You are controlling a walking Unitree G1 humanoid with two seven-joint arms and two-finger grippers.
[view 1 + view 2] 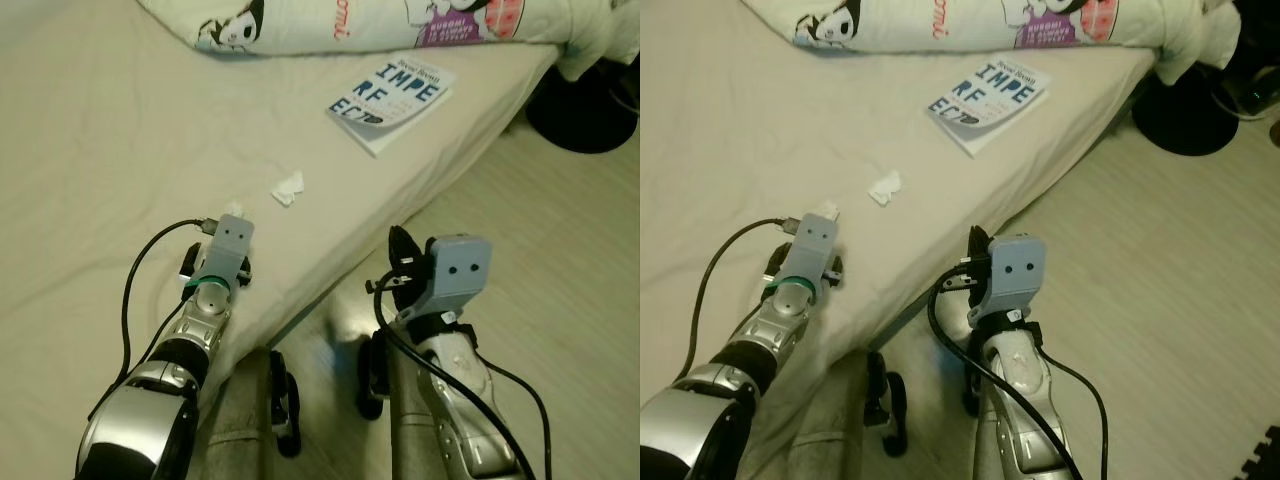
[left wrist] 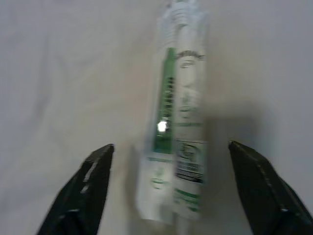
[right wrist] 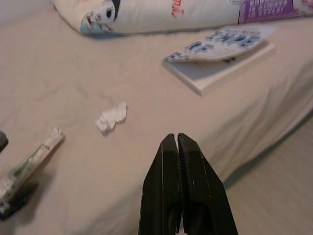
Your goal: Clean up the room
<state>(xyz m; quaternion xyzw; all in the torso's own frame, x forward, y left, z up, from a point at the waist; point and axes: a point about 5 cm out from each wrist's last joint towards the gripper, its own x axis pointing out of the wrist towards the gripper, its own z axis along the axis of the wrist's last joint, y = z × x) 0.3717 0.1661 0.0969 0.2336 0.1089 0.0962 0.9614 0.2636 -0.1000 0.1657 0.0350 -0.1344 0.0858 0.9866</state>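
The left hand (image 2: pixel 171 196) was open around a green-and-white wrapper (image 2: pixel 178 127) on the bed (image 1: pixel 90 150). The right hand (image 3: pixel 182 191) was closed and empty beside the mattress edge.

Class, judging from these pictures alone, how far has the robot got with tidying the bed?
Nothing looks cleared yet. In hand: the left gripper is open, its fingers either side of a green-and-white wrapper lying on the bed, not yet gripped. Left: the crumpled tissue and the book. The right gripper is shut, holding nothing.
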